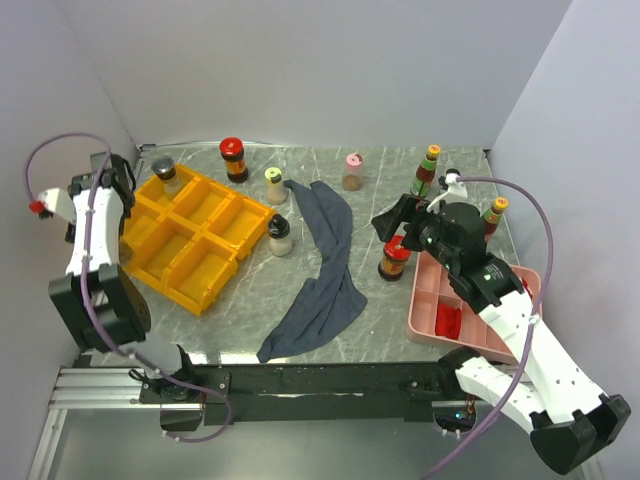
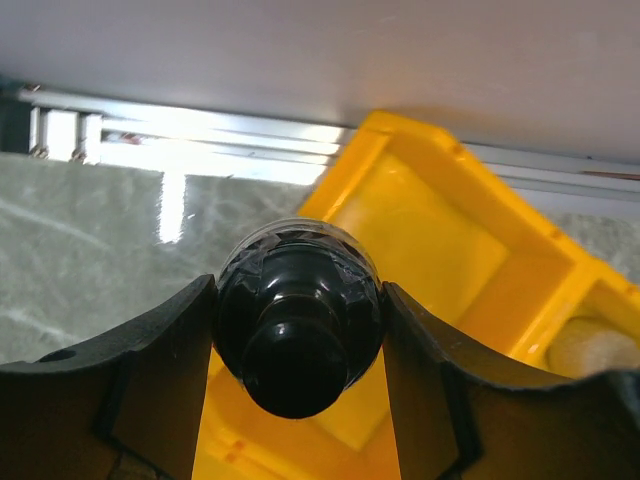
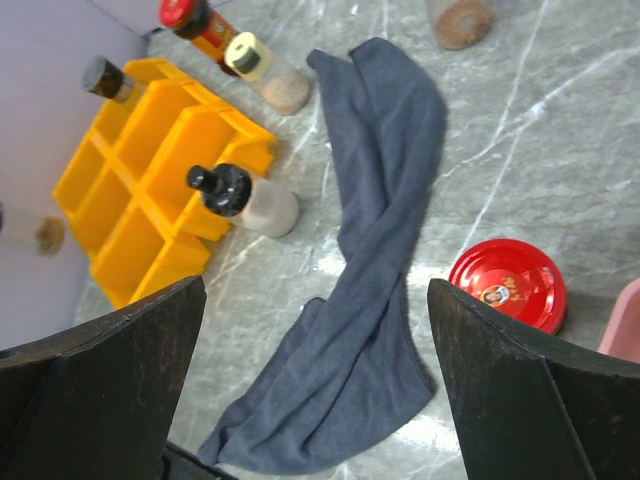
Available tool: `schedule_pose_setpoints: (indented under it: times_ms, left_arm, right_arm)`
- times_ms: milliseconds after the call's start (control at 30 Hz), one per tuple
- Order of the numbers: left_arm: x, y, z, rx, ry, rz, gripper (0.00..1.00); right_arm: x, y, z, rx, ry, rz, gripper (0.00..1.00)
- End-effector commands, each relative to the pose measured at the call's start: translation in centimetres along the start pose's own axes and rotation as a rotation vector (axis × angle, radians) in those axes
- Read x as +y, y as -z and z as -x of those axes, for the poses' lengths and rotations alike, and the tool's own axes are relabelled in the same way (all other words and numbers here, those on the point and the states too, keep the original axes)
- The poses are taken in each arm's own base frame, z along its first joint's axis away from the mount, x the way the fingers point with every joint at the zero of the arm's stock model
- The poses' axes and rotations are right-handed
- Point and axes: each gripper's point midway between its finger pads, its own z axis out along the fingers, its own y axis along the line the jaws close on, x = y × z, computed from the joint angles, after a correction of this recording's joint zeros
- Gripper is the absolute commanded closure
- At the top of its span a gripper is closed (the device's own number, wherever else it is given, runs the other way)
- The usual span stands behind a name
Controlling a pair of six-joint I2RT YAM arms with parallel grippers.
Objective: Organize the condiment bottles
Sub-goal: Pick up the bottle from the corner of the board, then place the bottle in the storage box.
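A black-capped bottle [image 2: 297,345] is clamped in the left gripper [image 2: 298,300] at the far-left corner of the yellow tray [image 2: 430,230]; whether it rests in a compartment cannot be told. The right gripper [image 3: 315,288] is held wide apart to the right of the cloth [image 3: 385,200], near a red-lidded jar [image 3: 507,285]. Other bottles [image 1: 352,170] stand on the far counter [image 1: 385,315].

Left gripper [image 2: 298,300] clamped, arm folded upright, right gripper [image 3: 315,290] wide open, arm stretched forward.
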Motion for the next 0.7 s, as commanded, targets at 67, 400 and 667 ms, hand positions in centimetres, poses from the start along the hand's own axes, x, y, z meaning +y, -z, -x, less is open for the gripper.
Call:
schedule_pose_setpoints:
  times_ms: [67,400,667]
  left_arm:
    - [-3.9,0.9,2.5,-0.077,-0.124,-0.013,0.99]
    - [-11.4,3.3,1.0,-0.098,-0.334,-0.468,0.99]
    - [-13.1,3.6,1.1,-0.124,-0.405,-0.528,0.99]
  right_arm:
    - [1.7,1.1,1.1,-0.054,-0.008,0.088,0.00]
    - [2.9,2.2,0.8,-0.058,-0.011,0.168,0.00]
    - [2.6,2.8,0.7,-0.082,0.001,0.173,0.00]
